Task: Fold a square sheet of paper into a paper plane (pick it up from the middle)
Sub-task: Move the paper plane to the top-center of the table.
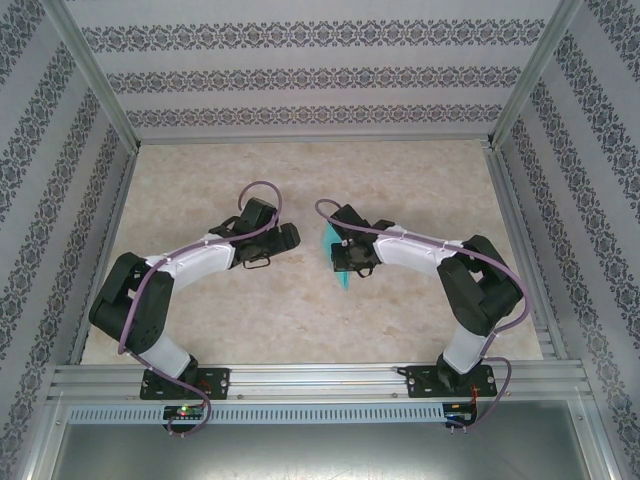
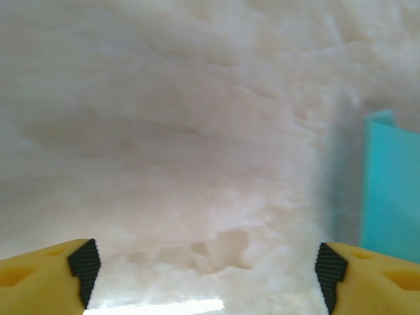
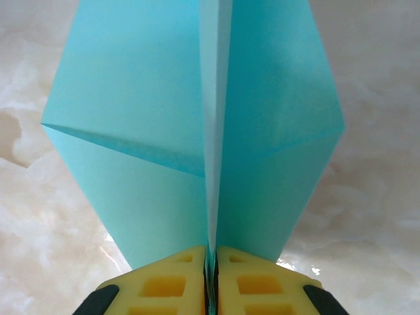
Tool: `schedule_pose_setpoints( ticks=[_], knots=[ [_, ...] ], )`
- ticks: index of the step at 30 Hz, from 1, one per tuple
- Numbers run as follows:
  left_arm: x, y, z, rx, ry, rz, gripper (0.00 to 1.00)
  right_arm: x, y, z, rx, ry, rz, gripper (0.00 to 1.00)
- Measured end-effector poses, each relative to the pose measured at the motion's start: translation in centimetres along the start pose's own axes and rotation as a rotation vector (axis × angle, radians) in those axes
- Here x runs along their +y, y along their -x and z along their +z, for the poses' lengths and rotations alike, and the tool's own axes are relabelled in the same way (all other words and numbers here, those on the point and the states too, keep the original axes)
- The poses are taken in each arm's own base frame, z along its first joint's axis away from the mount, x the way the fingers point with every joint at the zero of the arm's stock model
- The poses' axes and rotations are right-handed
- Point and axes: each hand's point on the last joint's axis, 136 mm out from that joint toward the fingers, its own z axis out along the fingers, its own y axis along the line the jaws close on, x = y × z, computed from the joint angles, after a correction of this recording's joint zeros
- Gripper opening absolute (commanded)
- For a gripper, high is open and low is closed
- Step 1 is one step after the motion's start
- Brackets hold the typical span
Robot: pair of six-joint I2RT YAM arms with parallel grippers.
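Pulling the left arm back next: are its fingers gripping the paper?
No, the left fingers stand wide apart over bare table, with the paper off to their right.

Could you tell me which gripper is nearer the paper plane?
Right. The right gripper pinches the paper plane along its centre fold; the left gripper is open beside it, not touching.

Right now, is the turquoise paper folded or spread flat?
Folded: the paper plane shows a centre crease and angled flaps, pinched in the right gripper.
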Motion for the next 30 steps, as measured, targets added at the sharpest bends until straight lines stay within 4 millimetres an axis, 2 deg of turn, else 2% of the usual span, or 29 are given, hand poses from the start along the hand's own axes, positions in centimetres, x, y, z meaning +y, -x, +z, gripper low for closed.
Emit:
schedule_pose_setpoints(
  ticks=[2,6,15,18,21,27,30],
  knots=[
    [1.0,0.0,0.0,-0.001,0.042,-0.008,1.0,0.0,0.2,0.1,0.001,-0.006,0.003,0.16],
    [2.1,-0.2,-0.1,0.005,0.09,-0.012,1.0,0.1,0.5,0.9,0.017,-0.018,0.003,0.17],
    [2.8,-0.5,-0.2,0.013,0.119,-0.012,1.0,-0.4,0.0,2.2,0.057,-0.053,0.01,0.17],
    [2.8,-0.5,-0.2,0.015,0.122,-0.012,1.0,-0.4,0.0,2.3,0.058,-0.057,0.017,0.12],
    [2.9,-0.6,-0.2,0.016,0.123,-0.012,1.0,-0.4,0.1,2.4,0.058,-0.062,0.021,0.11],
    [3.1,-0.2,-0.7,0.007,0.126,-0.021,1.0,-0.1,1.2,2.5,0.041,-0.076,0.019,0.1],
    [3.3,0.1,-1.0,-0.001,0.128,-0.026,1.0,0.2,2.9,1.5,0.01,-0.082,0.008,0.1]
  ],
)
